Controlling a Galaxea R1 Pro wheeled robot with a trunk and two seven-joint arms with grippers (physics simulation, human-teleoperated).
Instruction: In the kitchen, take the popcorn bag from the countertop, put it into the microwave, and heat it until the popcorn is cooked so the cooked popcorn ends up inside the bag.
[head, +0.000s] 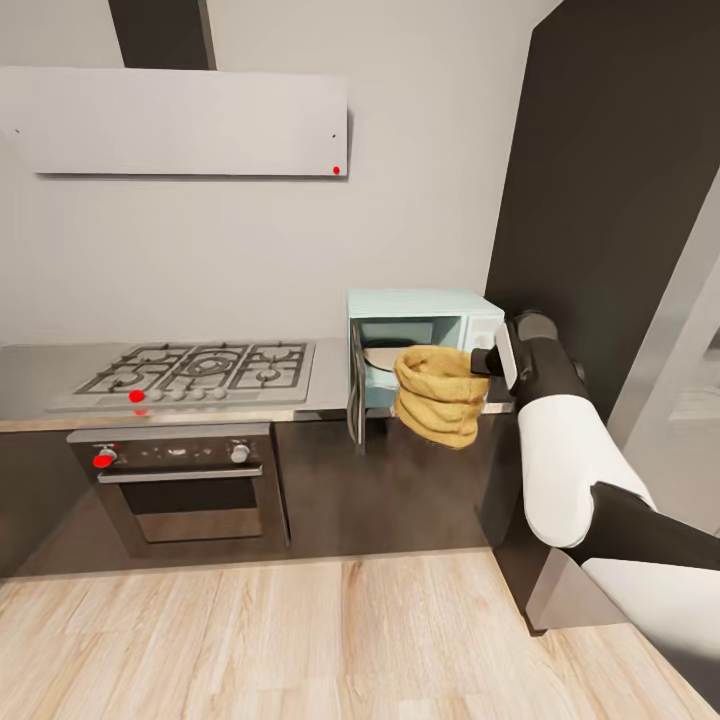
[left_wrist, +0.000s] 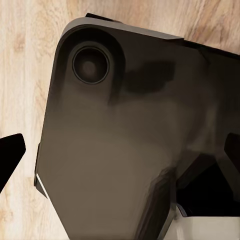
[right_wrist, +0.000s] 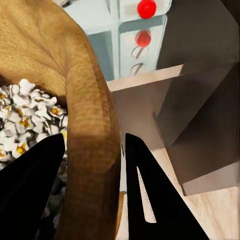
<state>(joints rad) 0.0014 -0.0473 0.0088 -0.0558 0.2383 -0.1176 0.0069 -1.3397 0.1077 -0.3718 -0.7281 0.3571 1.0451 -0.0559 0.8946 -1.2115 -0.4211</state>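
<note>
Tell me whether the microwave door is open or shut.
Open: the microwave door swings out leftward, exposing the cavity behind the popcorn bag.

The grey counter (head: 40, 365) runs along the wall above dark cabinets. A gas hob (head: 200, 368) is set into it, and the mint microwave (head: 425, 340), door open, stands at its right end.

Kitchen surfaces: paper, steel, wood

Popcorn bag (head: 439, 404) rough, matt brown paper; countertop (head: 40, 362) and hob (head: 200, 368) brushed steel-like grey; floor (head: 300, 640) pale, matt wood; microwave (head: 420, 305) smooth mint.
</note>
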